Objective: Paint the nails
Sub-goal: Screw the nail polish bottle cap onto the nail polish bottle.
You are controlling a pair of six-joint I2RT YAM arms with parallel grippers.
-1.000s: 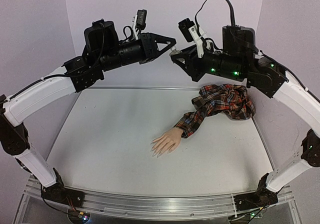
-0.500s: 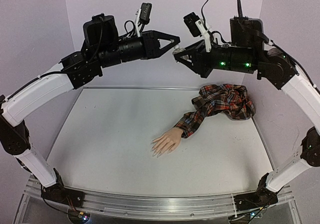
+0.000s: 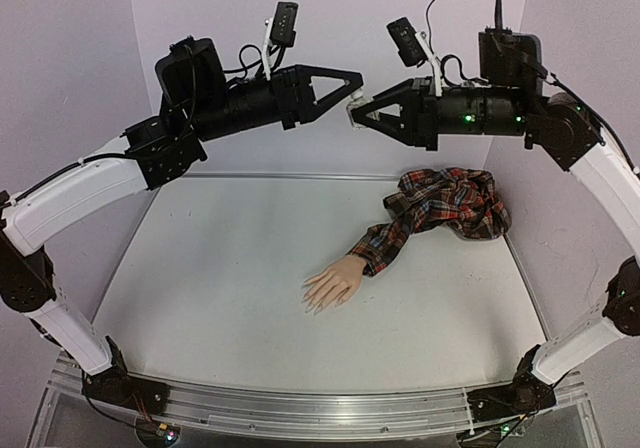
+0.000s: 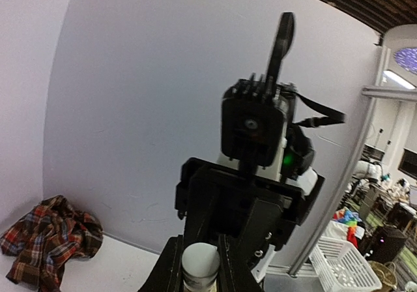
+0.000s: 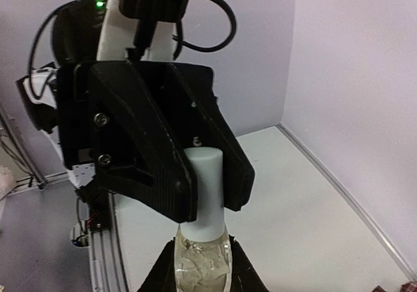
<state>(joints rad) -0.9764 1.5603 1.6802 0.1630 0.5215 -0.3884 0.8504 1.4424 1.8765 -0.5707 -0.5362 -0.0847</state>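
The mannequin hand (image 3: 330, 286) lies palm down mid-table, its tiny pale nails (image 3: 312, 305) pointing to the near left. Its red plaid sleeve (image 3: 440, 203) trails to the back right. Both grippers meet high above the table's far side. My right gripper (image 3: 356, 116) (image 5: 202, 256) is shut on the glass body of a small clear bottle (image 5: 202, 269). My left gripper (image 3: 352, 82) (image 4: 201, 253) is shut on the bottle's white cap (image 5: 208, 188) (image 4: 201, 262). Both are far above the hand.
The bunched plaid sleeve fills the table's back right corner, also seen in the left wrist view (image 4: 49, 240). Lilac walls (image 3: 330, 8) close the back and sides. An aluminium rail (image 3: 300, 403) runs along the near edge.
Both arms have lifted and levelled out, and the joined grippers with the bottle have shifted slightly right. The mannequin hand has not moved.
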